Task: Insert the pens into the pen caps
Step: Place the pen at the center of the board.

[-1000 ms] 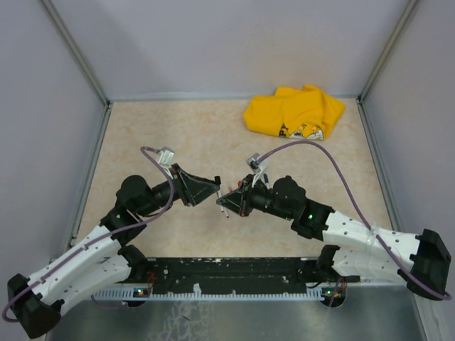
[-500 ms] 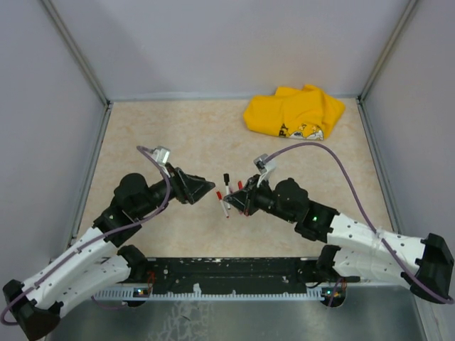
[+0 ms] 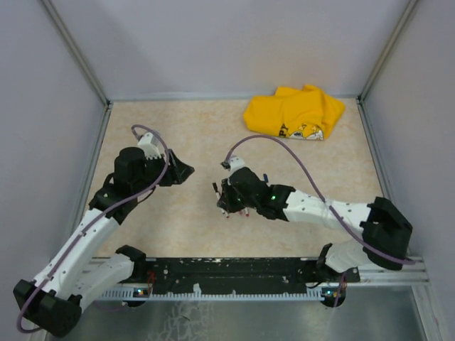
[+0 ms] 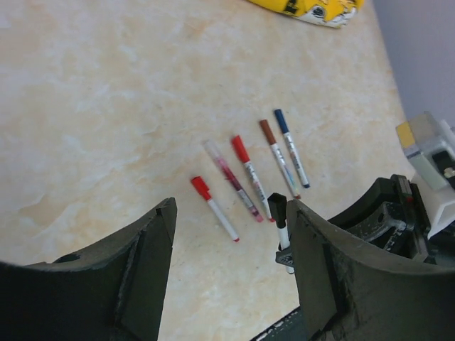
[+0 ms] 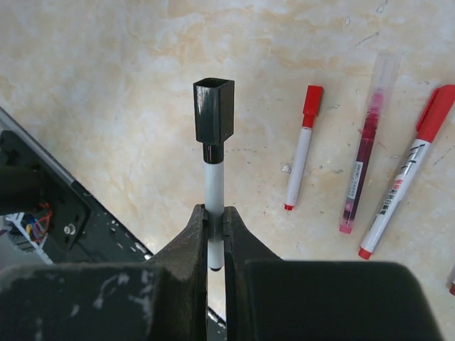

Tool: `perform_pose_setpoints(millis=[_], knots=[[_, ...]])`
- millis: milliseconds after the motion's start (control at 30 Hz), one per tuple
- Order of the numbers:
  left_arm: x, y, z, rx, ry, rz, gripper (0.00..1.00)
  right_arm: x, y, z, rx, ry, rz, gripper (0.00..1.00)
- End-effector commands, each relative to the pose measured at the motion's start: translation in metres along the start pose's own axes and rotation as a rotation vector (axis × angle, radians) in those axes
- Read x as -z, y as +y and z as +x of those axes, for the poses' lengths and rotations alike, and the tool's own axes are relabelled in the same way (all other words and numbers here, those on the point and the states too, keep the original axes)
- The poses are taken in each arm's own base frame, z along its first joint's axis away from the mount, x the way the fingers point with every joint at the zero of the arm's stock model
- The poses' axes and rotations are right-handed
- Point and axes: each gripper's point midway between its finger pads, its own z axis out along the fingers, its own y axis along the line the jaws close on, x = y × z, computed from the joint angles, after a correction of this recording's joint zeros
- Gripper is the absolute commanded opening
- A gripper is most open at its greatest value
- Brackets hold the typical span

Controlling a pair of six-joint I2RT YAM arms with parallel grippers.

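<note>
My right gripper [image 3: 223, 198] [image 5: 215, 222] is shut on a white-barrelled pen [image 5: 214, 181] with a black cap [image 5: 213, 110] on its far end, held above the table. That pen also shows in the left wrist view [image 4: 280, 222]. My left gripper [image 3: 186, 170] [image 4: 231, 207] is open and empty, apart to the left of the right gripper. On the table lie a short red-capped pen [image 4: 213, 208] [image 5: 301, 145], a clear pink pen [image 4: 232, 180] [image 5: 366, 156], a longer red-capped pen [image 4: 249, 170] [image 5: 409, 167], a brown-capped pen [image 4: 277, 156] and a blue-capped pen [image 4: 291, 147].
A crumpled yellow cloth [image 3: 293, 111] [image 4: 306, 7] lies at the back right of the table. A black rail [image 3: 234, 270] runs along the near edge. Grey walls [image 3: 43, 106] close in the left, back and right sides.
My left gripper has drawn back to the left and away from the right gripper. My right gripper has moved down with the black-capped pen in it.
</note>
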Motion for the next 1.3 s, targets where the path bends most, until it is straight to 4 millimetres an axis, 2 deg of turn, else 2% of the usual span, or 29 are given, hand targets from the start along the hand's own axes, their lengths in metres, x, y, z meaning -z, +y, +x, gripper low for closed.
perform_pose_setpoints(millis=[0,67,233,333,500,1033,1267], knots=[[0.017,0.033,-0.015,-0.058,-0.013,-0.180,0.69,-0.025,0.013,-0.003,0.016,0.050,-0.015,0.00],[0.025,0.041,-0.021,-0.098,-0.034,-0.223,0.69,-0.040,0.012,0.006,0.022,0.088,0.005,0.00],[0.042,0.038,-0.029,-0.175,-0.090,-0.212,0.71,-0.065,0.014,0.013,0.040,0.125,0.049,0.00],[0.047,0.040,-0.026,-0.196,-0.098,-0.211,0.71,-0.079,0.006,0.027,0.058,0.173,0.110,0.00],[0.050,0.048,-0.018,-0.218,-0.100,-0.232,0.71,-0.092,-0.004,0.040,0.085,0.211,0.190,0.01],[0.052,0.059,-0.003,-0.228,-0.100,-0.242,0.72,-0.106,-0.018,0.062,0.077,0.260,0.273,0.11],[0.049,0.060,-0.002,-0.229,-0.093,-0.242,0.72,-0.104,-0.012,0.057,0.070,0.242,0.251,0.19]])
